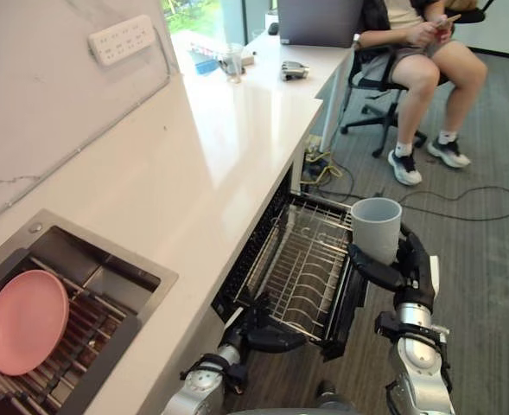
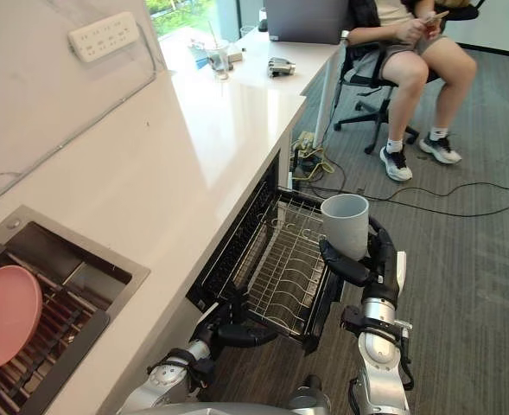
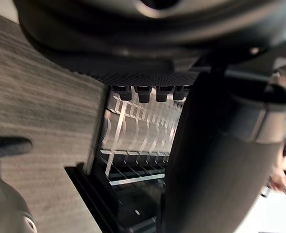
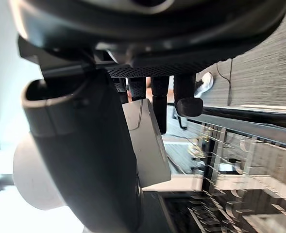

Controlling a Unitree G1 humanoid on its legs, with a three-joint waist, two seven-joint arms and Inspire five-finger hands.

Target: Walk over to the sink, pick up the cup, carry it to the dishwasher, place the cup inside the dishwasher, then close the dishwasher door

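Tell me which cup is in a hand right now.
The pale grey cup, upright in the right hand by the dishwasher rack; the clear glass stands far off on the counter.

No text, label, number or sign can be read anywhere. Any print on the white power strip (image 1: 121, 39) on the wall at the upper left of the frame, or on the laptop (image 1: 319, 22) lid at the top edge, is too small to make out.
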